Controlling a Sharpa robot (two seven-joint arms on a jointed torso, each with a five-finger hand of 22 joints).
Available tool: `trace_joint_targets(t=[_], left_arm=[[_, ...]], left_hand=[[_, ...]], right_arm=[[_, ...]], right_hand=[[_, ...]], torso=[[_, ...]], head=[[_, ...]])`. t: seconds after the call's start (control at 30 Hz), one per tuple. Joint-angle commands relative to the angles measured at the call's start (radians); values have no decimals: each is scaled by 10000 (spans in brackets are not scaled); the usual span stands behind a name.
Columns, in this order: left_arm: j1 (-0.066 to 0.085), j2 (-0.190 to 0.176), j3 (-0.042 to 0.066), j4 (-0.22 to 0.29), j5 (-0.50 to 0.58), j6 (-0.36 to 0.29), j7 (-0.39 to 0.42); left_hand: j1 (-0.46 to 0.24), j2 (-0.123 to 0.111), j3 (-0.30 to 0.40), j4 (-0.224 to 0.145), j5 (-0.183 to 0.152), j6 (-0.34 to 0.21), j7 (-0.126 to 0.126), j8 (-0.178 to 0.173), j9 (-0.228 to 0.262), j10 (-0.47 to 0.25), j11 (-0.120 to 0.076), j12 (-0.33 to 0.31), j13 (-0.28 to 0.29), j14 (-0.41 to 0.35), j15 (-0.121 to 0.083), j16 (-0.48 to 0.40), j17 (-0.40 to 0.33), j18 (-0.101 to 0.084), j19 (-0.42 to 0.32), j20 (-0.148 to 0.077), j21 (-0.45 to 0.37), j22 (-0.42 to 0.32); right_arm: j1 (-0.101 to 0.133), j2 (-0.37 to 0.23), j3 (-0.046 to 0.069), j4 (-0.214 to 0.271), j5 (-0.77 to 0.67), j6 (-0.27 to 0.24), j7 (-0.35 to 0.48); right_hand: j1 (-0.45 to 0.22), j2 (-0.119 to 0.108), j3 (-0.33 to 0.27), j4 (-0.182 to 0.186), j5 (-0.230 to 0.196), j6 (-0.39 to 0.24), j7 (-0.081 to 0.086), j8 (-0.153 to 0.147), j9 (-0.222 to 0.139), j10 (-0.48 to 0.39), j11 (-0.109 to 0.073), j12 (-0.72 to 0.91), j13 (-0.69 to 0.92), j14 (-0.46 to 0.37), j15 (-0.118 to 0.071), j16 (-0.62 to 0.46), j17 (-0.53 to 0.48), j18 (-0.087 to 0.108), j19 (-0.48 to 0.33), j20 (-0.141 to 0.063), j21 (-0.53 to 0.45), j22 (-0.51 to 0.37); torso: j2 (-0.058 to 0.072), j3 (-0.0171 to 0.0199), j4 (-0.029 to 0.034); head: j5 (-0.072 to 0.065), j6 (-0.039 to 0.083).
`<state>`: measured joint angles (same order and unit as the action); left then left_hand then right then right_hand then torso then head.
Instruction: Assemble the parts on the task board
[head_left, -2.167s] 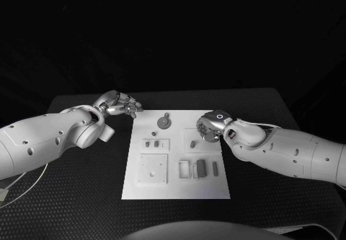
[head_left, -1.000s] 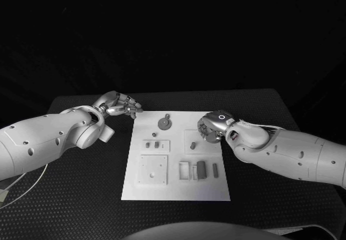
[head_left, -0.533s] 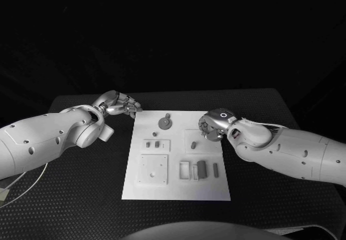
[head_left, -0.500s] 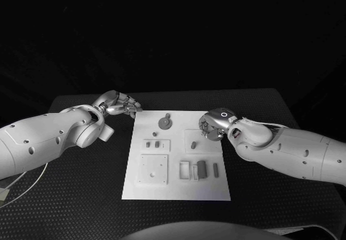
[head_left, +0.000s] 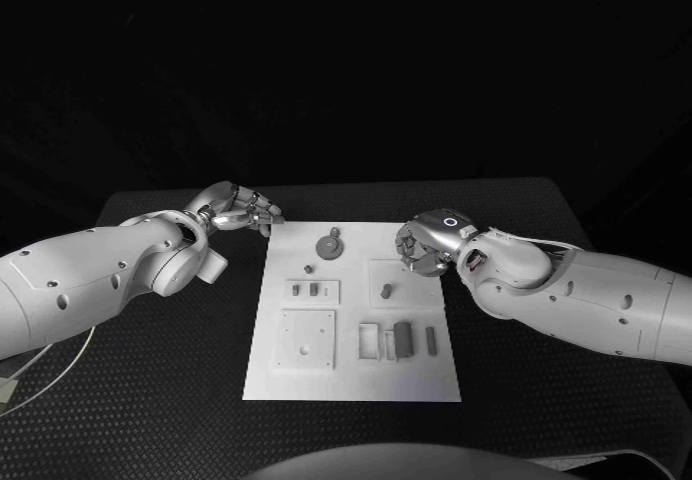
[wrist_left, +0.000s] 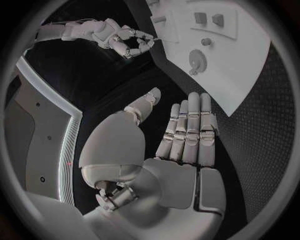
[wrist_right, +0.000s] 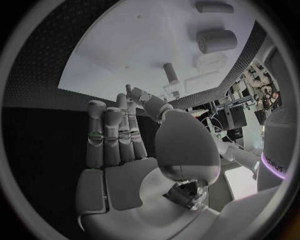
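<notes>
The white task board lies in the middle of the black worktop, and the assembly looks barely begun. Its grey parts lie spread over it. A round disc with a knob sits near the far edge. Two small pegs stand in a shallow panel on the left side, and a single peg stands in a square panel on the right side. A square plate takes up the near left corner, with a dark block and a slim bar lying beside a light frame near the near right corner. Whether any of these already sits in its final seat I cannot tell; as far as the pictures show, most of the joining is left to do.

The left hand hovers just off the board's far left corner. In the left wrist view its fingers are stretched out side by side and hold nothing. The right hand hangs over the board's right edge, close to the single peg. In the right wrist view its fingers are likewise extended, with nothing in them.

The right forearm covers the worktop beside the board's right edge. The parts are too small to show holes, slots or how they mate, and I cannot say whether the right hand touches the board.
</notes>
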<state>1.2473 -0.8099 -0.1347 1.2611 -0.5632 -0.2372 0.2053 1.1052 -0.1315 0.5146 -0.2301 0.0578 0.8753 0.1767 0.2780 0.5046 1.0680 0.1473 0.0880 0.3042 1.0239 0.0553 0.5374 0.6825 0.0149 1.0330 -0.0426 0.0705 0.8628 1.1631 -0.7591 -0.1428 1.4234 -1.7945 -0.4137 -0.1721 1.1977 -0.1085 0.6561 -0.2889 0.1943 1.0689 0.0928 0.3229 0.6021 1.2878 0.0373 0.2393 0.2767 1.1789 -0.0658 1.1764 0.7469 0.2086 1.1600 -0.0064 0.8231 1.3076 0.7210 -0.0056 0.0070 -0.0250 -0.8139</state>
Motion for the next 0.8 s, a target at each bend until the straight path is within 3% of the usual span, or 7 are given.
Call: trace_joint_targets(t=[0.03, 0.17, 0.37, 0.63, 0.8], left_arm=[[6, 32, 5, -12, -8, 112, 77], [6, 31, 5, -41, -8, 101, 77], [6, 49, 6, -88, -8, 67, 106], [8, 101, 6, -168, -8, 67, 137], [8, 155, 7, -206, -8, 95, 172]], left_hand=[[56, 57, -62, 6, 43, -42, -1, 8, -15, 43, 29, -35, -14, 89, -6, -53, 14, 26, 69, -5, 13, -17], [57, 55, -63, 4, 43, -44, 0, 7, -16, 40, 30, -37, -16, 90, -6, -58, 20, 26, 69, -6, 13, -18], [62, 54, -63, 0, 44, -49, 1, 6, -18, 38, 31, -40, -17, 92, -6, -65, 29, 26, 70, -7, 12, -20], [67, 50, -63, -5, 44, -50, 2, 6, -20, 39, 31, -41, -18, 94, -6, -76, 41, 25, 69, -7, 11, -22], [70, 35, -69, -12, 43, -54, 4, 6, -23, 39, 31, -43, -20, 92, -5, -90, 54, 22, 65, -6, 7, -25]], right_arm=[[-3, 9, 31, 249, 105, -14, 26], [17, 11, 185, 796, 250, 12, 75], [136, 197, 198, 1395, 304, 199, 134], [141, 802, 198, 1523, 558, 516, 302], [138, 1218, 163, 1489, 630, 671, 411]], right_hand=[[42, 76, 36, 4, 25, 63, 24, 31, 18, 52, -1, 0, 10, 29, -66, 36, 16, 532, 5, -62, 60, 224], [42, 77, 38, 3, 26, 65, 23, 31, 21, 55, -2, -1, 11, 30, -66, 36, 18, 532, 5, -64, 63, 224], [40, 79, 40, 4, 27, 64, 23, 30, 24, 56, -2, -3, 13, 30, -67, 34, 21, 532, 4, -65, 65, 223], [24, 103, 51, 7, 28, 45, 31, 15, 32, 44, 4, -23, 13, 17, -62, 20, 28, 532, -11, -65, 65, 217], [5, 130, 56, 7, 25, 28, 38, 4, 40, 32, 10, -40, 14, 3, -55, 7, 35, 532, -27, -62, 63, 213]], torso=[[6, 4, 7], [10, 19, 3], [-2, -1, -7], [-1, 15, 18], [6, -5, 9]], head=[[50, 9], [135, 6], [234, 7], [442, 24], [528, 28]])
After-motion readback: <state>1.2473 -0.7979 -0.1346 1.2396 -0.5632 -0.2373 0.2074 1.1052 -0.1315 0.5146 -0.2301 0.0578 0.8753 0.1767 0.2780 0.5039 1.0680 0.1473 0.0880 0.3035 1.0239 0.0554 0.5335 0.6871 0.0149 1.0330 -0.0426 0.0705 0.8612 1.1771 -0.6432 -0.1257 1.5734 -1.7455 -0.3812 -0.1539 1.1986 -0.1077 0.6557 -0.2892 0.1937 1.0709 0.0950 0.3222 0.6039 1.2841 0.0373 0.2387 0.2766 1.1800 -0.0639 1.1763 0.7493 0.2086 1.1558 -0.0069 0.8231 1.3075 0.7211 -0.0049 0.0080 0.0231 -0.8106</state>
